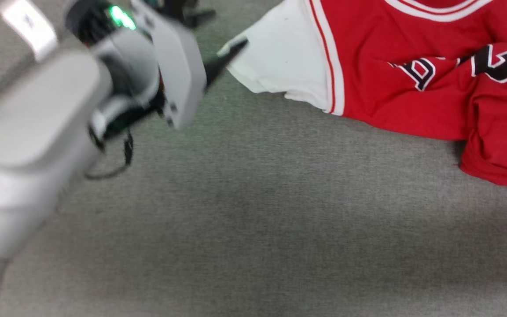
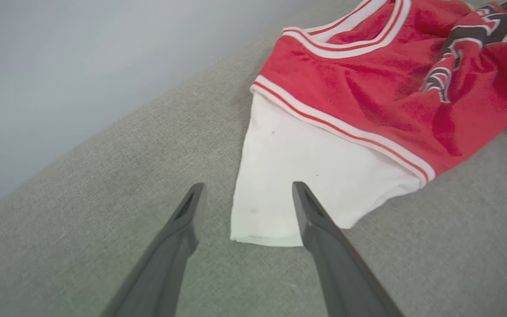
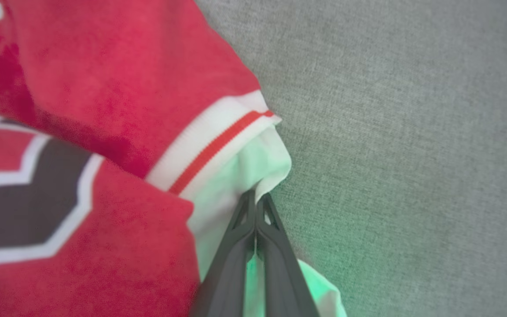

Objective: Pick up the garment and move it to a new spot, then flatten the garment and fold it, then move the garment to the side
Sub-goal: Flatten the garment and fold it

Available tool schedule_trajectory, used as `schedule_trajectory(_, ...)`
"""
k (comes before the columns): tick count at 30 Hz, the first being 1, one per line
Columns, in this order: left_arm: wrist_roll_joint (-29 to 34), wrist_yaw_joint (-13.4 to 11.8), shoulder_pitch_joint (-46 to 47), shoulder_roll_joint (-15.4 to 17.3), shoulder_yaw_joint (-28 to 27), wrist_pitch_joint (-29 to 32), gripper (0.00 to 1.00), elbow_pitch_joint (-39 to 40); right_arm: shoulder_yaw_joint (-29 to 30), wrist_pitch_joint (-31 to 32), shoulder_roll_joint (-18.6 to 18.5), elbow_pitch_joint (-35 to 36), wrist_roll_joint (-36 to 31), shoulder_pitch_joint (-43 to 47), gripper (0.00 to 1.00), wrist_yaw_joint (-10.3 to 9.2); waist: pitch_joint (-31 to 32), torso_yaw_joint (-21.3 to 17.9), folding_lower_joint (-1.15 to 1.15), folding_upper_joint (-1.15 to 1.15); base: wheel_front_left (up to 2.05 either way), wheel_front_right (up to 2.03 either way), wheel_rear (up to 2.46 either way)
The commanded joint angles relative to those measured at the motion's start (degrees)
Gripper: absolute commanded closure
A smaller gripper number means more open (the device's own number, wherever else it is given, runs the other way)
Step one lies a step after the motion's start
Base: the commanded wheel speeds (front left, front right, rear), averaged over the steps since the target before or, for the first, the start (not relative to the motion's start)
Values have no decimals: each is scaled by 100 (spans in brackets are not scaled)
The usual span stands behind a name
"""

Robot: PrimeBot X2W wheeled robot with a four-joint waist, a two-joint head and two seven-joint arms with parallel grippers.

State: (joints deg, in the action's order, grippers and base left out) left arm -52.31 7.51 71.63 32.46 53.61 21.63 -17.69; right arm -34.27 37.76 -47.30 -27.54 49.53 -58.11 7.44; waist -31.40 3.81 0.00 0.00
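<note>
Right now your garment lies crumpled at the upper right of the head view, running off the top and right edges. Its red body is bunched into folds. One white sleeve is spread flat toward the left.

Black lettering outlined in white crosses the chest. It is broken up by the folds, so you cannot read a word or number from it. No brand tag or label can be made out.

Your right gripper is pinched tight on the white cloth of a second sleeve, just below its red-and-white striped band. A sliver of cloth shows between the two fingers.

Your left gripper stands wide, with nothing held. Its fingers straddle the near corner of the flat sleeve: one over the white cloth, the other beside it over bare surface. They do not touch the cloth.

Everything rests on a grey woven surface, plain and unmarked. A green light glows on the left wrist, and a green tint falls on the cloth by the right gripper. Beyond the surface's far edge, the left wrist view shows a pale bluish wall.
</note>
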Motion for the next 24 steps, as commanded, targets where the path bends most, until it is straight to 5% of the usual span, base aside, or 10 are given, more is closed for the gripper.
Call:
schedule_trajectory(1, -90, -10, 82, 18, 30, 22, 0, -48, -118, -14, 158, 2, 51, 14, 100, 8, -236, -235, 0, 0, 0, 0, 0)
schedule_trajectory(8, -1284, -7, 1159, -172, 1045, 589, 0, -912, -550, -138, 302, -90, 147, -366, 100, 5, -502, -553, 0, 0, 0, 0, 0)
schedule_trajectory(20, -2008, -6, 1545, -304, 1950, 583, 0, -1761, -1267, -532, 480, -296, 529, -621, 100, 1, -616, -816, 0, 0, 0, 0, 0)
schedule_trajectory(21, -2080, -6, 1557, -288, 1970, 636, 12, -1760, -1328, -553, 471, -312, 557, -648, 100, 1, -608, -823, 0, 0, 0, 0, 0)
schedule_trajectory(22, -2128, -6, 1561, -273, 1990, 695, 51, -1741, -1385, -584, 456, -330, 580, -681, 100, 1, -600, -824, 0, 0, 0, 0, 0)
schedule_trajectory(24, -2304, -5, 1508, -256, 2010, 784, 92, -1642, -1464, -669, 427, -349, 655, -734, 100, 1, -584, -817, 0, 0, 0, 0, 0)
